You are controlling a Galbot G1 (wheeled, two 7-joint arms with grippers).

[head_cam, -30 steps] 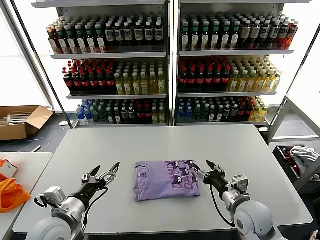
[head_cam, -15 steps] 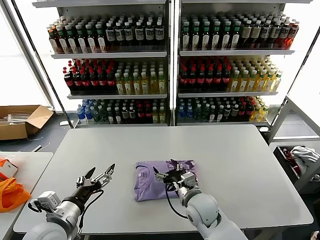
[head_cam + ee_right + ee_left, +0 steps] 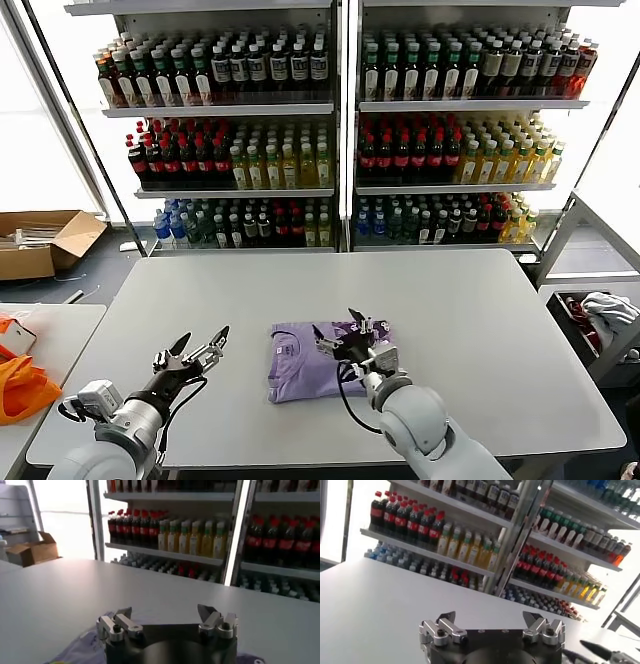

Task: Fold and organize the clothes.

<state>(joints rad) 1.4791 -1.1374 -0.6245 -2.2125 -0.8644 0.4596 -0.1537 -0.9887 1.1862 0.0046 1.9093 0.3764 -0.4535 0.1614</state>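
Observation:
The clothes are one folded lavender T-shirt [image 3: 296, 366] with a dark purple print, lying flat on the grey table [image 3: 480, 310] near its front middle. My right gripper [image 3: 336, 323] hovers over the shirt's right half, open, with nothing between its fingers. In the right wrist view the gripper [image 3: 164, 611] is spread wide and a corner of the shirt [image 3: 80, 646] shows beneath it. My left gripper [image 3: 203, 337] is open above bare table, a short way left of the shirt and apart from it. The left wrist view shows the gripper [image 3: 489, 616] empty over the tabletop.
Tall shelves of bottles [image 3: 330, 130] stand behind the table. A cardboard box [image 3: 40, 242] sits on the floor at the left. Orange fabric [image 3: 22, 387] lies on a side table at the left. A white cloth bundle [image 3: 607, 306] rests in a bin at the right.
My right gripper swung from the shirt's right edge to above the shirt and opened wider. The left gripper drew back slightly toward the near edge, still open.

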